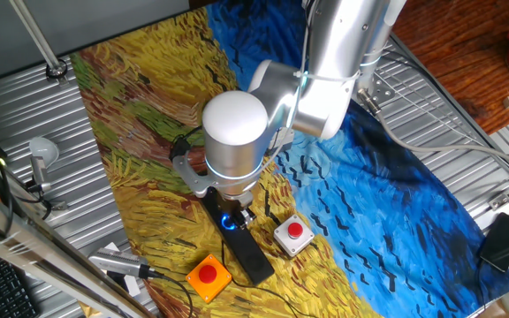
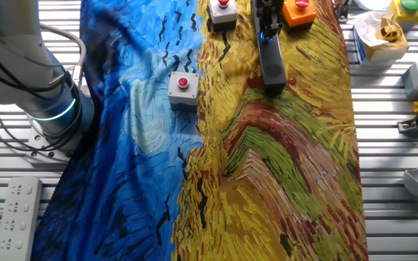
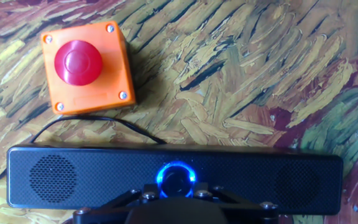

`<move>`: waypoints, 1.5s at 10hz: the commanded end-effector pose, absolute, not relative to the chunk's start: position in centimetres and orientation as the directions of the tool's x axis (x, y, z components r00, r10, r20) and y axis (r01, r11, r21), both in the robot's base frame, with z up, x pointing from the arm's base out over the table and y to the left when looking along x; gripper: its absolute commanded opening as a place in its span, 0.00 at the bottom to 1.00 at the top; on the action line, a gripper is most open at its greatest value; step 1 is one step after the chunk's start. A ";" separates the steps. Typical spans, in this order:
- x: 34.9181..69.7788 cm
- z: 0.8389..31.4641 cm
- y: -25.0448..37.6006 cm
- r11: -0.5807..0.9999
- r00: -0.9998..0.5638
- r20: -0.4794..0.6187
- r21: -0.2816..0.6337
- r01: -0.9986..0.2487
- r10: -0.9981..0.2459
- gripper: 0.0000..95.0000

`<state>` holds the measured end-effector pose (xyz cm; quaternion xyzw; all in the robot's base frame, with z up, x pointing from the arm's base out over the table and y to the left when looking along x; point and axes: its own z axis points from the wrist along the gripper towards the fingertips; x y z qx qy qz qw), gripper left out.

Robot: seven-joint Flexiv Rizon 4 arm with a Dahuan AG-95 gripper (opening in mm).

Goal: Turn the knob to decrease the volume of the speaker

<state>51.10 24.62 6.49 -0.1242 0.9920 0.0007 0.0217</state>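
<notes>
Knob (image 3: 176, 179) glows blue at the middle of the speaker (image 3: 55, 177), dead centre under the hand, with the gripper (image 3: 176, 198) right over it. Fingers: I cannot tell how wide they stand or whether they have any hold on the dial; only the black mount shows at the bottom edge of the hand view, and in one fixed view the wrist hides the contact.

That is the first risk. If the fingers are not squarely round the dial, a twist slips off it and the volume stays put. Twist the wrong way and it gets louder. And the speaker is a slim bar lying loose on a painted cloth (image 1: 148, 115): press off-centre or turn too hard and the whole bar may swivel instead of the dial.

Cable (image 3: 86, 121) runs just behind the speaker, so a swivel could drag it. Orange button box (image 3: 87, 67) sits near, beyond the cable; white button box (image 1: 292, 234) sits just beside the bar's other flank.
</notes>
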 end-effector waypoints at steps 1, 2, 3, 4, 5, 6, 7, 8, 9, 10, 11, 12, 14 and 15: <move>51.0 6.4 24.7 0.951 -0.950 -0.042 -0.006 -0.309 -0.309 0.00; 50.9 6.4 24.7 0.942 -0.941 -0.042 -0.008 -0.336 -0.336 0.00; 50.8 6.4 24.7 0.933 -0.932 -0.042 -0.009 -0.361 -0.361 0.00; 50.8 6.4 24.7 0.922 -0.922 -0.041 -0.010 -0.386 -0.386 0.00; 50.8 6.4 24.7 0.912 -0.911 -0.042 -0.010 -0.410 -0.410 0.00; 50.7 6.4 24.7 0.899 -0.898 -0.041 -0.011 -0.437 -0.437 0.00; 50.8 6.4 24.7 0.883 -0.882 -0.041 -0.014 -0.469 -0.469 0.00; 50.7 6.4 24.7 0.872 -0.871 -0.039 -0.017 -0.489 -0.490 0.00; 50.7 6.4 24.7 0.857 -0.856 -0.039 -0.019 -0.514 -0.515 0.00; 50.7 6.4 24.7 0.845 -0.844 -0.038 -0.020 -0.535 -0.535 0.00; 50.7 6.4 24.7 0.835 -0.835 -0.038 -0.020 -0.549 -0.550 0.00; 50.7 6.4 24.7 0.820 -0.820 -0.038 -0.021 -0.571 -0.572 0.00; 50.7 6.4 24.7 0.774 -0.773 -0.035 -0.026 -0.633 -0.633 0.00; 50.7 6.4 24.7 0.722 -0.722 -0.029 -0.033 -0.691 -0.692 0.00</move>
